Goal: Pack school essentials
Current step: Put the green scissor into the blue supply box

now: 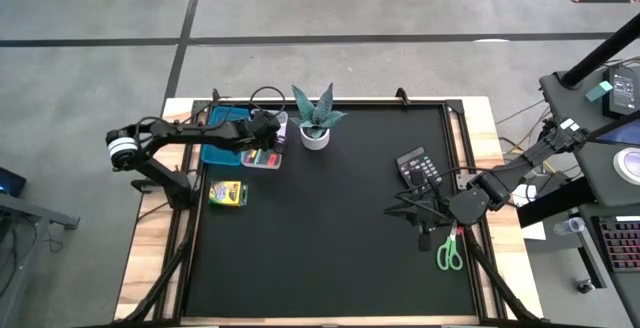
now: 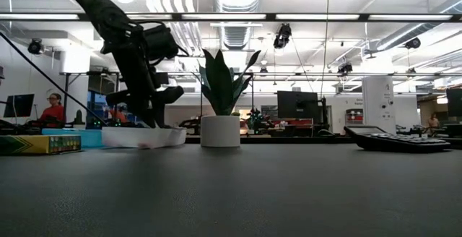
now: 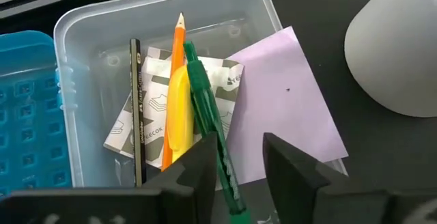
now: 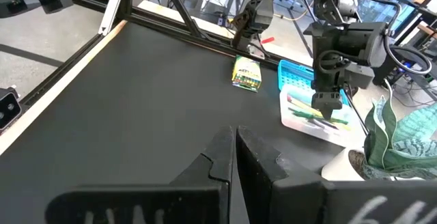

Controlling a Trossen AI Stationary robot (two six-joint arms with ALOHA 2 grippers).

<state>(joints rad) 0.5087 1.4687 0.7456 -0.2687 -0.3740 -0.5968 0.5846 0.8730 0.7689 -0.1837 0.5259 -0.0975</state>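
Left gripper [image 1: 268, 128] is hanging over the clear plastic box [image 3: 82, 39] at the back left of the table, just beside the potted plant [image 1: 317, 118]. In the left wrist view its fingers [image 3: 194, 169] are standing slightly apart with the green pen [image 3: 205, 108] running between them; whether the pads are actually pressing on the pen I cannot tell. The pen's far end is lying inside the box, on top of a yellow marker [image 3: 179, 115], an orange pencil [image 3: 176, 53] and a white patterned packet [image 3: 153, 94]. A lilac paper sheet [image 3: 280, 108] is leaning out over the box's rim onto the black mat. A blue perforated tray [image 1: 222, 133] is sitting against the box. The yellow crayon box [image 1: 228, 194] is lying on the mat near the left edge, apart from the box. Right gripper [image 1: 415, 211] is resting low at the right side, fingers closed together and holding nothing, beside a black calculator [image 1: 418, 168]. The green-handled scissors [image 1: 449, 253] are lying near the right edge, just in front of that arm.
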